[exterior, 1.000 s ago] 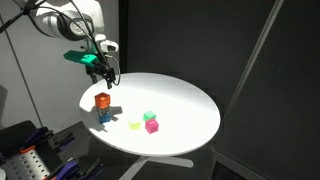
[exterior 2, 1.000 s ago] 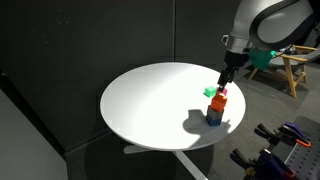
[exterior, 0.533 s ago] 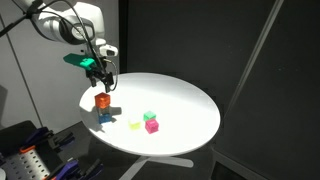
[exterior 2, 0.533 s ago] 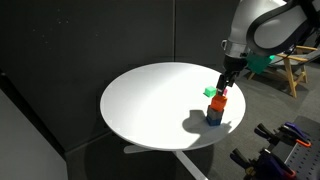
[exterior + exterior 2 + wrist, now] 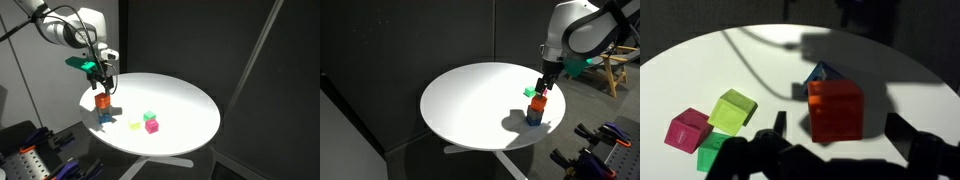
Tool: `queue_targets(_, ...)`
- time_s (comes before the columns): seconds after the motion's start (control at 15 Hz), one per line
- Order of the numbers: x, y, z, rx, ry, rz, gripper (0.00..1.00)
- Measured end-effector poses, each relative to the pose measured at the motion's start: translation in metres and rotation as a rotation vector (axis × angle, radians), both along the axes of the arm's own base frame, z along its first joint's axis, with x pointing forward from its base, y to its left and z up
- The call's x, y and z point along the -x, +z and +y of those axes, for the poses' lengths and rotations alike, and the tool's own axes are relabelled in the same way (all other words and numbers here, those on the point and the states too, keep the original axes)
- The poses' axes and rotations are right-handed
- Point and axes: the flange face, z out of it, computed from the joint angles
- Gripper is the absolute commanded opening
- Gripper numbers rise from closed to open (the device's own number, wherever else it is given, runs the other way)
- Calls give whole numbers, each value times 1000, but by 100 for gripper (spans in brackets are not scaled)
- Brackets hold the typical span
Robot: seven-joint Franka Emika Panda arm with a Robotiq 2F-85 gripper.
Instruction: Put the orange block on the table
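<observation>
Orange block sits on top of a grey block near the left edge of the desk in an exterior view, so it is not yet on the desk itself. In the wrist view the fingers are spread wide, one to each side of the orange block, with a gap at both faces; nothing is gripped. I judge the task barely begun: the approach is still under way, while closing, lifting off the grey block and setting down on bare desk are all left. A pink block and a lime block lie left of the stack, apart from it.
</observation>
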Motion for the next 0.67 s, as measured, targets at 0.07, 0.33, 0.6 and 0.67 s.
queue_targets(0.07, -1, -1, 0, 0, 0, 1, 100)
queue_targets(0.33, -6, -3, 1, -1, 0, 5, 100)
queue_targets(0.6, -12, -7, 2, -1, 1, 11, 100)
queue_targets(0.67, -13, -9, 2, -1, 1, 14, 100)
